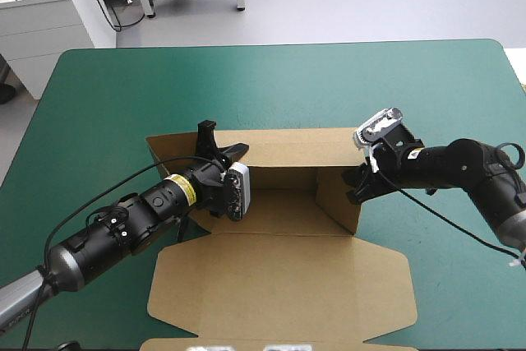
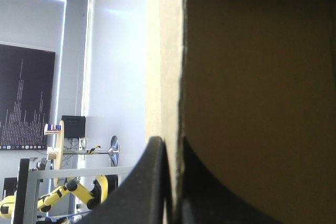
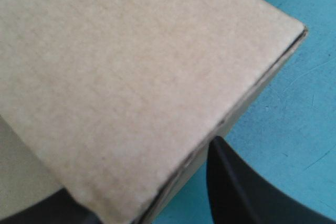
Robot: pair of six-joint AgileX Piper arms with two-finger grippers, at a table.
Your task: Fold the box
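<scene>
While the left gripper [image 1: 223,144] reaches in from the left of the high view, its two black fingers pinch the edge of the box's back wall near its left end. Its own wrist view shows the same thing. The fingers [image 2: 149,187] are almost shut, and the thin edge of the board stands straight up between them. One side of the board looks pale and the other looks dark.

The right gripper [image 1: 358,187] reaches in from the right of the high view and is closing on the right wall near its back corner. In its wrist view one finger [image 3: 247,192] sits outside the wall, over the table. The other finger shows only as a dark bit on the other side of the board. The wall sits loosely between them, and its brown face fills most of that view.

The box sits in the middle of the high view, on the teal-green table [image 1: 123,96]. Its back wall stands up and runs across between the two grippers. The right wall stands up too. The lid [image 1: 279,285] lies flat toward the bottom of the frame, with a small flap at each side.
</scene>
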